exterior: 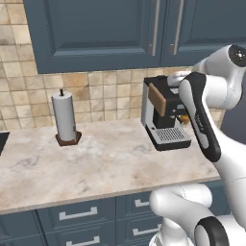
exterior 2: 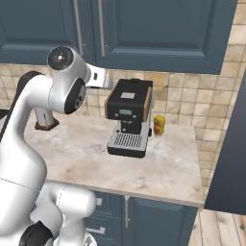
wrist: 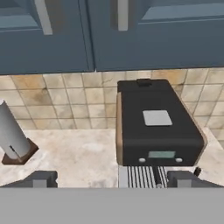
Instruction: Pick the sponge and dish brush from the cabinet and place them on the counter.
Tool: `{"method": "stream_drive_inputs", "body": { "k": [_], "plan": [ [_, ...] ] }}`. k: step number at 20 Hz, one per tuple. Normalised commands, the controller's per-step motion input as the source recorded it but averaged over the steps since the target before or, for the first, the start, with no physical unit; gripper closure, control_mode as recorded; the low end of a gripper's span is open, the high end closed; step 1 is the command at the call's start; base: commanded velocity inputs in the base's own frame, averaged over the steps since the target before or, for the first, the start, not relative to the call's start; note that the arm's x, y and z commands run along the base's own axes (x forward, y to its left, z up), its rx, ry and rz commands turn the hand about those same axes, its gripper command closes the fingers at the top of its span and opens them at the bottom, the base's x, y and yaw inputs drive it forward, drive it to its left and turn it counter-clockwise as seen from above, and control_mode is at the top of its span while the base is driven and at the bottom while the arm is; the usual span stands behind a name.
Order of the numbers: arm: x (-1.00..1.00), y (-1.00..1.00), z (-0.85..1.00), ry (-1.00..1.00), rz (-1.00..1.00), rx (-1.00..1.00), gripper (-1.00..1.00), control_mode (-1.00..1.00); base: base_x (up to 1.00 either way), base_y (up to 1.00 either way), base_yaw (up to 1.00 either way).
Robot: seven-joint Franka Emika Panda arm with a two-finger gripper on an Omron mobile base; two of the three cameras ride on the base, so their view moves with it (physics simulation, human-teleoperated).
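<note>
- Gripper (wrist: 111, 178) stands with jaws wide apart, holding nothing, in front of and higher than the coffee machine (wrist: 155, 124)
- Cabinet (wrist: 131, 33) doors are shut, at 12 o'clock from the machine
- Counter (exterior: 96, 158) carries a paper towel roll (exterior: 65, 117) at 9 o'clock

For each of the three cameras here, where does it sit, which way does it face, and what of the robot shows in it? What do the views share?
Left base view: behind the arm to its left, facing the counter, paper towel holder and coffee machine; the arm rises at lower right.
Right base view: behind to its right, facing the same counter, with a yellow bottle beside the machine; the arm rises at lower left.
Hand view: on the hand, looking down over the machine toward the closed cabinet; the open gripper sits at the bottom.
Shared: machine, counter, cabinet doors, towel holder.
</note>
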Motion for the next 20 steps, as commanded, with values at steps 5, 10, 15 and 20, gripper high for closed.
{"method": "stream_drive_inputs", "body": {
  "k": [5, 10, 15, 20],
  "plan": [
    [0.0, -0.07, 0.3, -0.21, 0.0, 0.0, -1.0, -1.0, 0.0, 0.0, 0.0],
    [0.0, -0.07, 0.28, -0.23, 0.0, 0.0, -1.0, -1.0, 0.0, 0.0, 0.0],
    [0.0, -0.05, 0.24, -0.25, 0.0, 0.0, -1.0, -1.0, 0.0, 0.0, 0.0],
    [0.0, -0.04, 0.18, -0.27, 0.0, 0.01, -1.0, -1.0, 0.0, 0.0, 0.0]
  ]
}}
